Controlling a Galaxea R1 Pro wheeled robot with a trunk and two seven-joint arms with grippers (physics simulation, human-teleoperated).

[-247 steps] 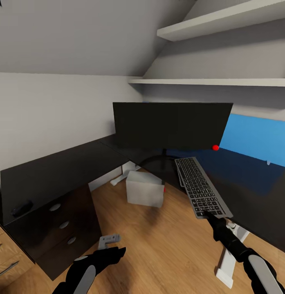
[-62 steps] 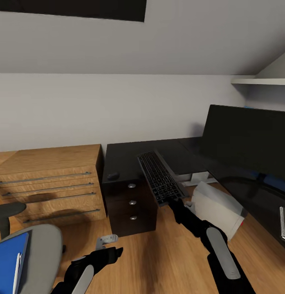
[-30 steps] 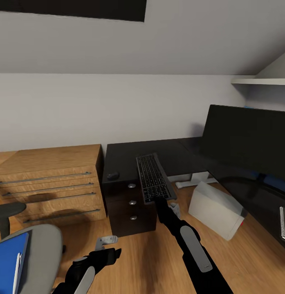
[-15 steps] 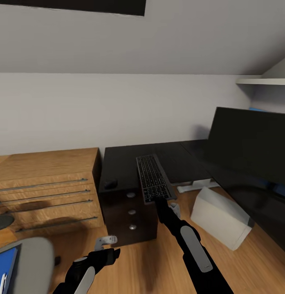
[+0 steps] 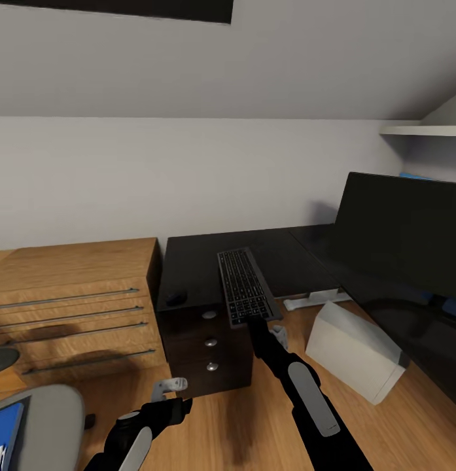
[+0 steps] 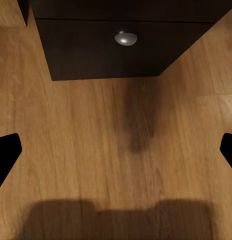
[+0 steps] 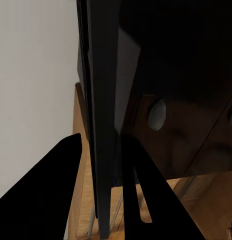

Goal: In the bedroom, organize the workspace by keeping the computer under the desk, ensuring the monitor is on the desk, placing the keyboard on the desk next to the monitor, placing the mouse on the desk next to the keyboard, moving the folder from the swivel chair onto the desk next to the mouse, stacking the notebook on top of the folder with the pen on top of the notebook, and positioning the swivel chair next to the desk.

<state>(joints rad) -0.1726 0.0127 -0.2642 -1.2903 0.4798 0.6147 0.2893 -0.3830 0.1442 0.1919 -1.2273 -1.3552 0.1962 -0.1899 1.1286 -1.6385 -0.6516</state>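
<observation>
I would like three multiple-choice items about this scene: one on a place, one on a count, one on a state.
1. Where does the mouse lie?
A. on the desk
B. on the floor
C. on the swivel chair

2. How many round knobs show on the desk's drawers?
A. one
B. three
C. five

3. What is the state of the right pincer?
A. open and empty
B. shut on the keyboard
C. shut on the mouse

Answers:
1 A, the mouse sits on the black top.
2 B, three knobs in a column.
3 B, the pincer grips the keyboard's near end.

Low wooden drawer unit [image 5: 74, 304] against white wall [image 5: 188, 176]; white shelf [image 5: 420, 130] high at right.
</observation>
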